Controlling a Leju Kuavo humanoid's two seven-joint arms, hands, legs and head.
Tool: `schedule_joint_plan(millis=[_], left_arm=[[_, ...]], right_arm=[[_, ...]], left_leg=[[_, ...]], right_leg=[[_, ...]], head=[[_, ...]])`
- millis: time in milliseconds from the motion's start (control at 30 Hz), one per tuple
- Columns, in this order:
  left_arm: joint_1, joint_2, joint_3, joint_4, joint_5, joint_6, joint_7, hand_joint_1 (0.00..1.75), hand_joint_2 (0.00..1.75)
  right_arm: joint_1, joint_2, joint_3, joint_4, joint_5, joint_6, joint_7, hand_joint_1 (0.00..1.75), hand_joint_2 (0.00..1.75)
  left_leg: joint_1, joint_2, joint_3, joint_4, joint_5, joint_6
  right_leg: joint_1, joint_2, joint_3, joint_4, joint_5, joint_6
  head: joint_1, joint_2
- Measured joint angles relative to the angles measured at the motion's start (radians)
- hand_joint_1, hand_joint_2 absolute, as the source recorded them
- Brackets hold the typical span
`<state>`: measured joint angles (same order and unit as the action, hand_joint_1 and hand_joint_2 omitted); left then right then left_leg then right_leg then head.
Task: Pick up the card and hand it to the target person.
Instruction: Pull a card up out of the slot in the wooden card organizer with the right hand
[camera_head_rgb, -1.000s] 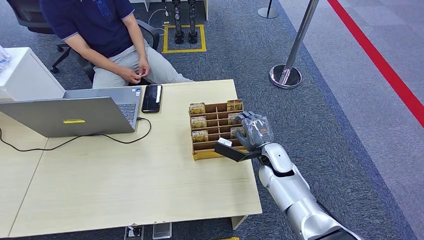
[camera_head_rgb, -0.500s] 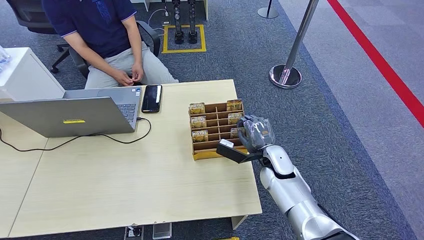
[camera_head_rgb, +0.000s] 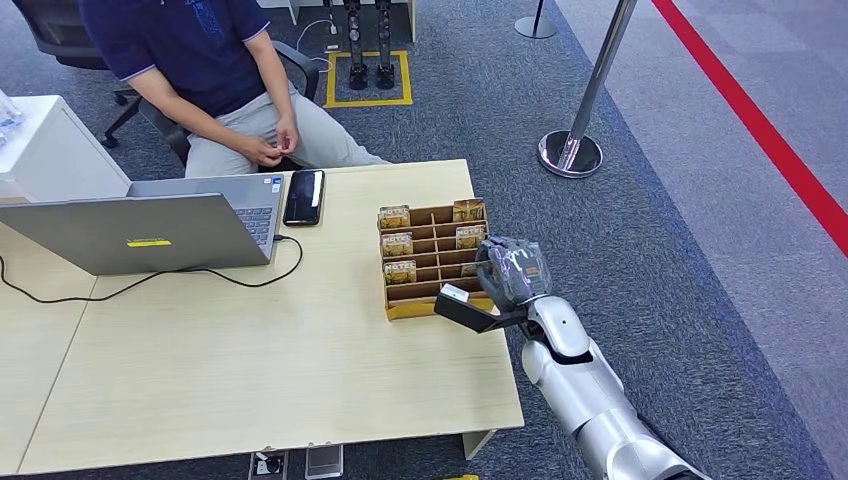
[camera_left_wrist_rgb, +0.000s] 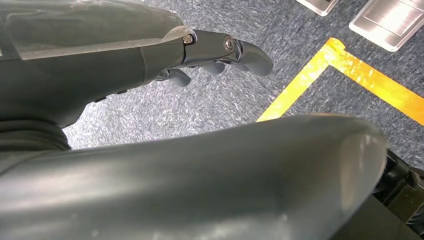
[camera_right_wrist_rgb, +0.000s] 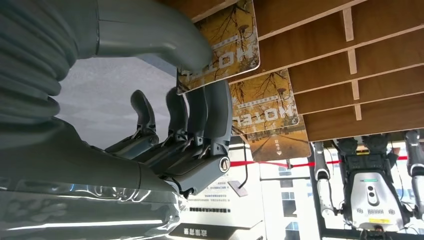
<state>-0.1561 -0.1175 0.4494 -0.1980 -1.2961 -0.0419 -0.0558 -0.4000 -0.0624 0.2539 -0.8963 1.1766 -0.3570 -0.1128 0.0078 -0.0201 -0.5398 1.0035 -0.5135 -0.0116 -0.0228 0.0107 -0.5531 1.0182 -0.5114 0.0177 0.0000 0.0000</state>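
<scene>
The right robot hand (camera_head_rgb: 510, 270) is pinching a card (camera_right_wrist_rgb: 220, 47) at the rack (camera_head_rgb: 432, 262) near the table's right edge; lifting it free comes next.

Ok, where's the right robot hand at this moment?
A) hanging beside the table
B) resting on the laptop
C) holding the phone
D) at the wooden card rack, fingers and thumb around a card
D: the right wrist view shows the right robot hand with thumb and fingers either side of a hotel card at the wooden card rack.
</scene>
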Motion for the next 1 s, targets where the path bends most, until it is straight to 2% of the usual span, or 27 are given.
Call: schedule_joint_plan(millis=[167,300,333,433,467,567,633,1000], left_arm=[[0.000,0.000,0.000,0.001,0.000,0.001,0.000,0.00,0.00],[0.000,0.001,0.000,0.001,0.000,0.001,0.000,0.00,0.00],[0.000,0.001,0.000,0.001,0.000,0.001,0.000,0.00,0.00],[0.001,0.001,-0.001,0.001,-0.001,0.001,0.001,0.00,0.00],[0.001,0.001,-0.004,0.001,-0.003,0.002,0.002,0.00,0.44],[0.001,0.001,-0.023,0.000,-0.022,0.009,0.008,0.00,1.75],[-0.001,0.001,-0.034,0.001,-0.033,0.014,0.015,0.00,1.75],[-0.007,-0.001,-0.016,0.001,-0.018,0.027,0.017,0.00,1.75]], right_arm=[[-0.002,0.001,0.002,0.005,0.001,0.001,-0.001,0.69,1.75],[-0.001,0.001,0.002,0.006,0.001,0.001,-0.001,0.70,1.75],[0.000,0.001,0.002,0.006,0.001,0.001,-0.001,0.75,1.75],[-0.001,0.002,0.003,0.009,0.001,0.002,-0.001,1.25,1.75],[-0.003,0.002,0.004,0.014,0.000,0.001,-0.003,1.41,1.75],[-0.010,0.005,0.005,0.025,-0.007,-0.006,-0.011,1.63,1.75],[-0.012,0.006,0.006,0.025,-0.009,-0.009,-0.014,1.75,1.75],[-0.006,0.012,-0.008,0.009,-0.049,-0.027,-0.038,1.75,1.75]], left_leg=[[0.000,0.001,0.000,0.000,0.000,0.000],[0.000,0.001,0.000,0.000,0.000,0.000],[0.000,0.001,0.000,0.000,0.000,0.000],[0.000,0.001,0.000,0.000,0.000,0.000],[0.000,0.001,0.000,0.000,0.000,0.000],[0.000,0.001,0.000,0.000,0.000,0.000],[0.000,0.001,0.000,0.001,-0.001,0.000],[0.000,0.001,-0.001,0.000,0.000,0.000]], right_leg=[[0.000,0.001,0.000,0.000,0.000,0.000],[0.000,0.001,0.000,0.000,0.000,0.000],[0.000,0.001,0.000,0.000,0.000,0.000],[0.000,0.001,0.000,0.001,0.000,0.001],[0.000,0.001,0.000,0.000,0.000,0.000],[0.000,0.001,0.000,0.001,0.000,0.001],[0.000,0.001,0.000,0.001,0.000,0.001],[0.000,0.002,-0.001,0.001,0.000,0.001]], head=[[0.000,0.000],[0.000,0.000],[0.000,0.000],[0.000,0.000],[0.000,0.000],[0.000,0.000],[0.000,0.000],[0.000,0.000]])
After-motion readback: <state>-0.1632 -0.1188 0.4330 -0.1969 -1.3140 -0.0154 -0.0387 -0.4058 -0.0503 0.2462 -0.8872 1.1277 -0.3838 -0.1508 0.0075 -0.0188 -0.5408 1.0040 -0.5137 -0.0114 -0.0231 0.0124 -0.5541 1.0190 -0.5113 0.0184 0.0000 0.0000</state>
